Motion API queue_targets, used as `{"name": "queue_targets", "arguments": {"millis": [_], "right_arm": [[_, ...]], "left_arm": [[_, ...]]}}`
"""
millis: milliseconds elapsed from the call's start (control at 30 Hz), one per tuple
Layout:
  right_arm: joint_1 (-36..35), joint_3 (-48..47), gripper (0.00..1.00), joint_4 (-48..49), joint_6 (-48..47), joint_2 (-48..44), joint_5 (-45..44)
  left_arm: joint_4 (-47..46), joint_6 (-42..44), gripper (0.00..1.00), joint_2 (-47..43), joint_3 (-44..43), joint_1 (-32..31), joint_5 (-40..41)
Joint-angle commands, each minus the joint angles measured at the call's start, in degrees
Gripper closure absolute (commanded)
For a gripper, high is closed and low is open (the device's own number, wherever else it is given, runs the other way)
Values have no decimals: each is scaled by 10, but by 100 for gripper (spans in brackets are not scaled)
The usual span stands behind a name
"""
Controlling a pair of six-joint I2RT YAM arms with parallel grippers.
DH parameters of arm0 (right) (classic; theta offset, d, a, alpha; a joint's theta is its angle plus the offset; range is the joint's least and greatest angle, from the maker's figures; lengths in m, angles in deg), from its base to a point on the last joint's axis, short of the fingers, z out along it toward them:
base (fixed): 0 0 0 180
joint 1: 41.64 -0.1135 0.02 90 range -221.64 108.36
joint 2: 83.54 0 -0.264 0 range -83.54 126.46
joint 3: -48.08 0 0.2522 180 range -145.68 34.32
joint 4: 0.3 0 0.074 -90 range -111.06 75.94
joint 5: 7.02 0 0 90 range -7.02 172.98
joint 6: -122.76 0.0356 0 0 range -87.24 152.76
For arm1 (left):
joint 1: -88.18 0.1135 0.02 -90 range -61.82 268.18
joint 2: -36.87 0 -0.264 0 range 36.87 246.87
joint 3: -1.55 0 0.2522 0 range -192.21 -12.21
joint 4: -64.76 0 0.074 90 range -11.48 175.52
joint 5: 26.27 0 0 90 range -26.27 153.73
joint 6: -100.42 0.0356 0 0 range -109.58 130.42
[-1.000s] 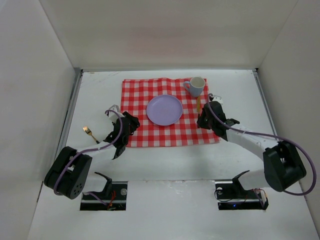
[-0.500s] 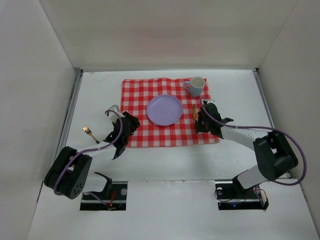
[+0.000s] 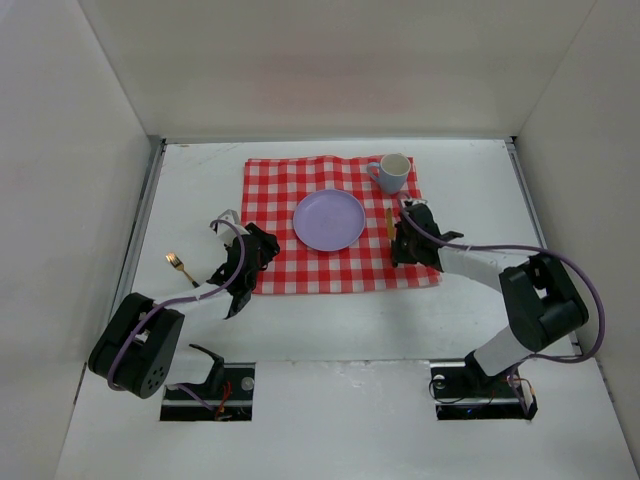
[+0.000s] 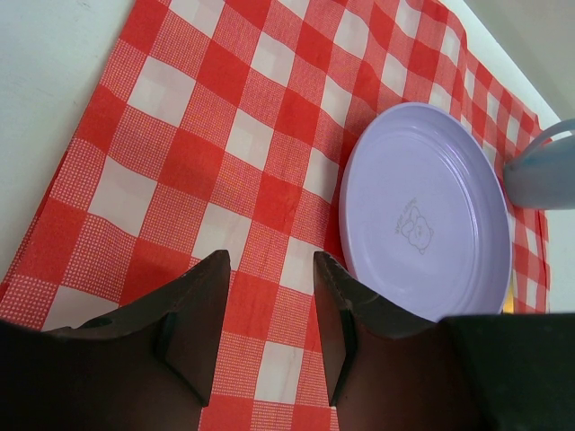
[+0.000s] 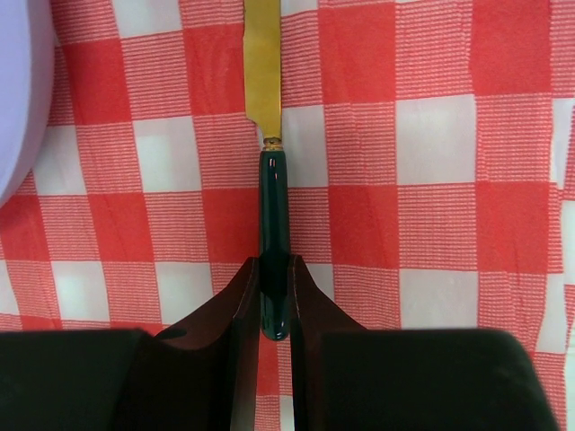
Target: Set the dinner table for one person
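Knife (image 5: 272,197) | in right pincer (image 5: 274,269) | dinner table (image 3: 480,190) beneath, cloth (image 5: 431,180) between

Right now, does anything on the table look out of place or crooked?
Only the gold fork: it lies alone on the bare dinner table, left of the checked cloth, away from the plate. The right tool grips the knife beside the plate.

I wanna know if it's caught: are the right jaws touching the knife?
Touching. The right wrist view shows jaws of the right gripper squeezing both sides of the knife.
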Motion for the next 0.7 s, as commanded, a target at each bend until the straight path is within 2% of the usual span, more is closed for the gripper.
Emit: {"name": "queue_targets", "arguments": {"millis": [0, 667], "right_arm": [[10, -25, 88, -6, -9, -12, -6], [2, -21, 90, -27, -26, -6, 9]], "left_arm": [[-26, 1, 60, -5, 3, -2, 11], [-26, -1, 60, -6, 3, -4, 11]]}}
